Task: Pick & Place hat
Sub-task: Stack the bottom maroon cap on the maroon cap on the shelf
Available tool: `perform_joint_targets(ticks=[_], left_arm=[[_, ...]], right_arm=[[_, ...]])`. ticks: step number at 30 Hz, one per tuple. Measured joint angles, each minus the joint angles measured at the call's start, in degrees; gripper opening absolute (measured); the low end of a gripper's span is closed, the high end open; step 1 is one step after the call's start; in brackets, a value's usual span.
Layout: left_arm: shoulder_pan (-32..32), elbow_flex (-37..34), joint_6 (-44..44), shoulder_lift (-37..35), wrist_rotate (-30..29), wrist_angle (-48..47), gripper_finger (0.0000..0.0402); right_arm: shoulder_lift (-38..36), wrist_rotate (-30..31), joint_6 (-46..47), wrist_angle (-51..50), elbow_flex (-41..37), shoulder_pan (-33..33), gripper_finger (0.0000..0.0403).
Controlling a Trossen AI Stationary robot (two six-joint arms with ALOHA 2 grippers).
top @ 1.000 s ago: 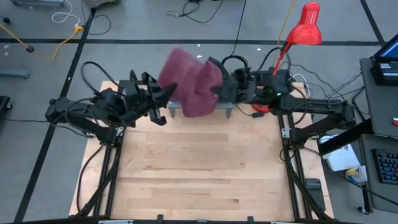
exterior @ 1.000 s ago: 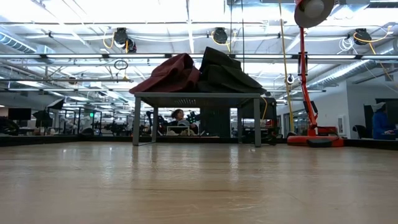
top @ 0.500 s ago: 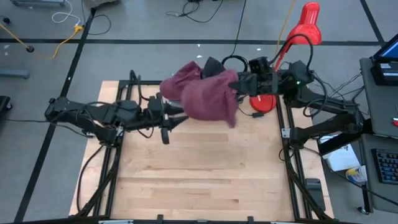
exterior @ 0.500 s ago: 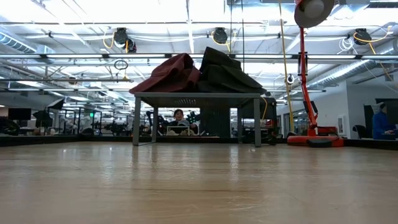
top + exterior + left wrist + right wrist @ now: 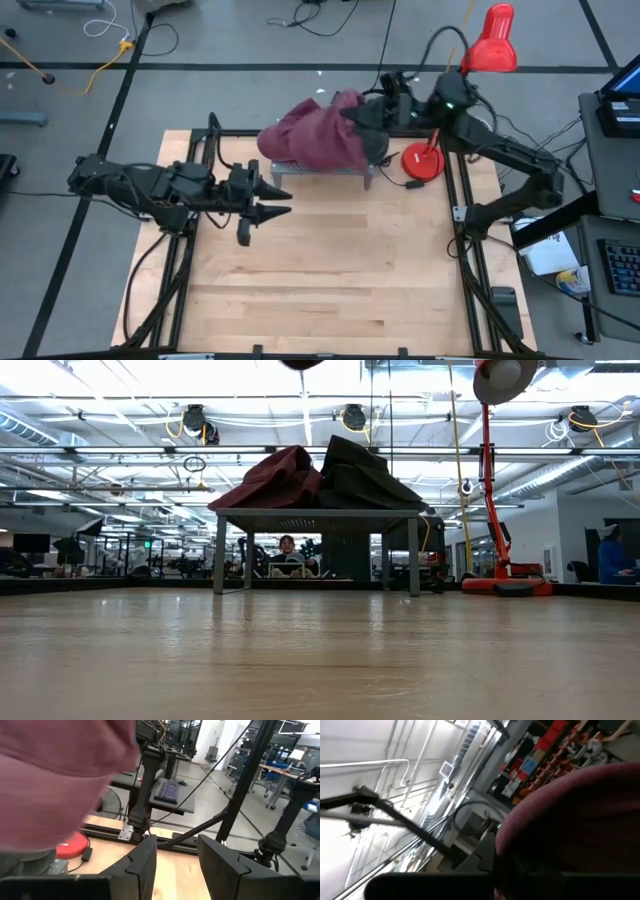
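One gripper, the right gripper (image 5: pixel 362 118), is clamped shut on the hat (image 5: pixel 318 140) above the small rack (image 5: pixel 322 172) at the table's far edge. The left gripper (image 5: pixel 283 202) stands part-open and empty, near the hat's left side; the right arm is nearer.

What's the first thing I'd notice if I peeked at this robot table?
The big maroon hat, held up above a little grey stand at the table's far edge. The right hand is shut on the hat's side, while the left hand hangs open over the wooden table. A bright red lamp stands just off the far right corner.
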Motion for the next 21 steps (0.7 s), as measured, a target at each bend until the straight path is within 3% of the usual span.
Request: perform_joint_targets(ticks=[9, 21], left_arm=[[0.00, 0.00, 2.24, -5.06, -0.04, -6.58, 0.0147], [0.00, 0.00, 5.87, -6.60, -0.07, -7.70, 0.0147]], right_arm=[[13.75, -1.81, 0.23, -1.30, 13.08, -6.09, 0.0005], [32.24, -4.83, 3.02, -0.70, 29.35, -9.21, 0.0005]])
